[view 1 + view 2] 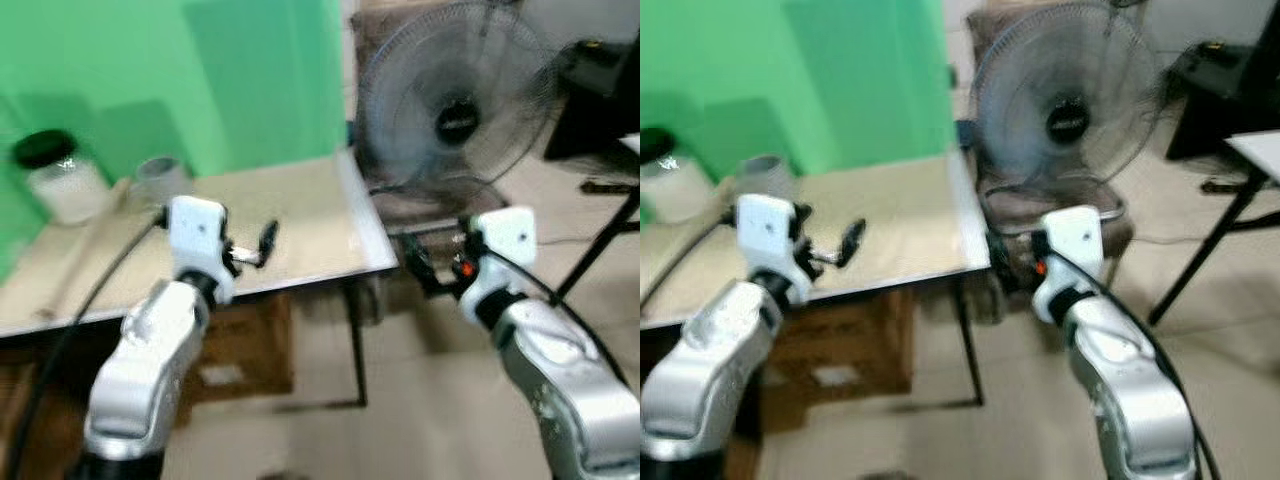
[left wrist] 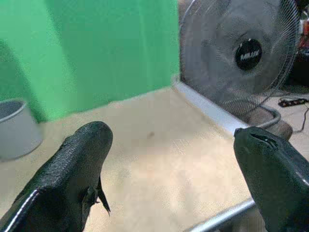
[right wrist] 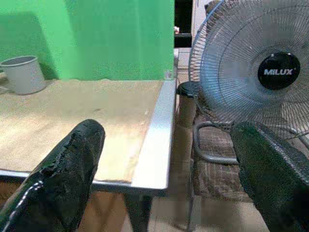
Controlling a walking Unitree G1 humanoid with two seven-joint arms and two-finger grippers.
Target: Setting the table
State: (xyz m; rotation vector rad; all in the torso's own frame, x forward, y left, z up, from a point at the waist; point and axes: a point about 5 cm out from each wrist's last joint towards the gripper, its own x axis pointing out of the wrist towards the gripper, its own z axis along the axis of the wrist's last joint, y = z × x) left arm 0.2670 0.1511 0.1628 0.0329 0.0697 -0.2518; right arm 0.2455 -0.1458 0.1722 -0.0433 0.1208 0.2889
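A robot faces a beige surface point(image 1: 300, 215) set against a green backdrop, and the table setting looks barely begun. Near the far left edge stand a glass jar point(image 1: 58, 175) with a black lid and a grey mug point(image 1: 162, 178), close together; nothing is laid out as a place setting. The left claw point(image 1: 262, 243) hovers over the near edge of the surface, fingers spread and empty. The right claw point(image 1: 428, 268) hangs off the surface's right corner, also spread and empty, before a standing fan point(image 1: 455, 100) on a chair. Everything seems left to do.
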